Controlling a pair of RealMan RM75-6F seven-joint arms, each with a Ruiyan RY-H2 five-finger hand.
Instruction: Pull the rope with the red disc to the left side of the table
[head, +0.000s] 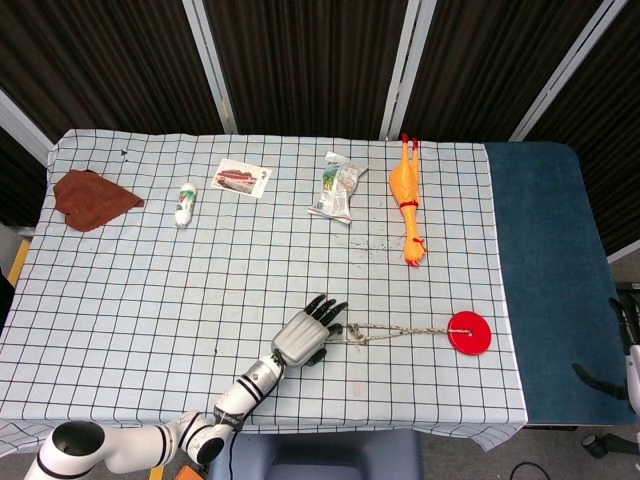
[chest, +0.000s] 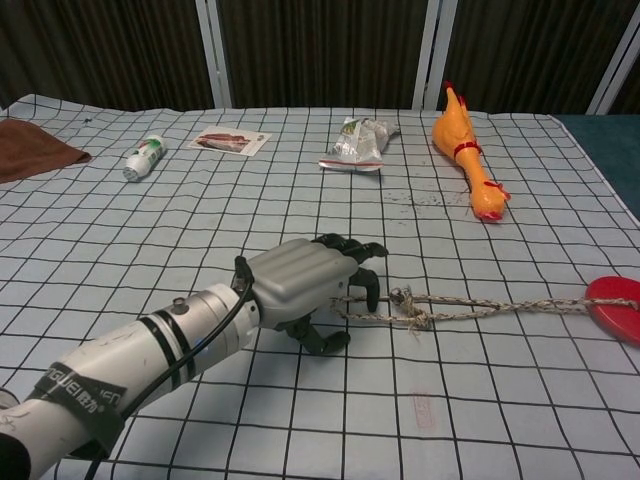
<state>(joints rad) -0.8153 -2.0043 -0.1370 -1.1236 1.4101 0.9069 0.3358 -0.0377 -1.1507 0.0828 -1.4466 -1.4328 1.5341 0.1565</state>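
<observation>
Down near the front edge of the checked worktop (head: 150, 300), the left hand (head: 303, 333) sits low over the cloth with its dark fingers (chest: 352, 262) curling downward at the looped end of the rope (head: 395, 330). In the chest view one fingertip dips to the loop just left of the knot, touching or nearly touching the strand, but whether the rope is actually pinched I cannot tell; the thumb lies under the palm against the cloth. From the fingers the rope runs rightward in a nearly straight double strand to the red disc (head: 469, 331), which lies flat on the checked cloth near its right edge, close beside the blue mat (head: 545, 280). So disc and rope both sit in the right half of the worktop, the disc well apart from the hand. Of the right hand (head: 627, 340) only a sliver shows at the far right edge of the head view, too little to judge how its fingers stand. Farther back lie a rubber chicken (head: 405, 195), a crumpled packet (head: 337, 187), a card (head: 242, 178), a small bottle (head: 184, 204) and a brown cloth (head: 90, 197) at the far left.
</observation>
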